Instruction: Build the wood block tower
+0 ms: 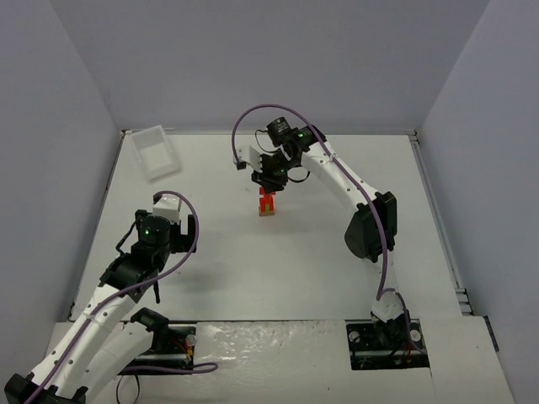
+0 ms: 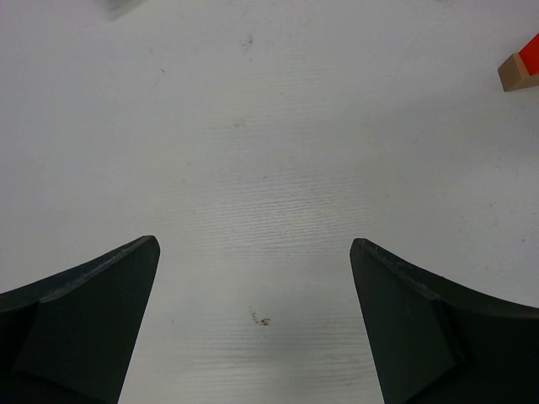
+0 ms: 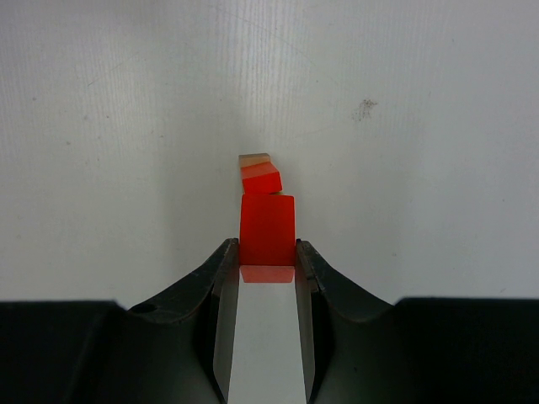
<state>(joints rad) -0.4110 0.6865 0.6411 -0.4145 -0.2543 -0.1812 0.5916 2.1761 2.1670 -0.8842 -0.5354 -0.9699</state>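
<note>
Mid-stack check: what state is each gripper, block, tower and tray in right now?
Right gripper: shut on the red block, above the tower.
Red block: gripped, level; contact with the stack unclear.
Wood block tower: standing, tan base with red above.
Left gripper: open, nothing between its fingers.
Clear tray: lying flat, far-left corner.

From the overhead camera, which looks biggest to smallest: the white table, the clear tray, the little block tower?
1. Table
2. Clear tray
3. Wood block tower; the right pincer, gripping a red block, hides its top.
</note>
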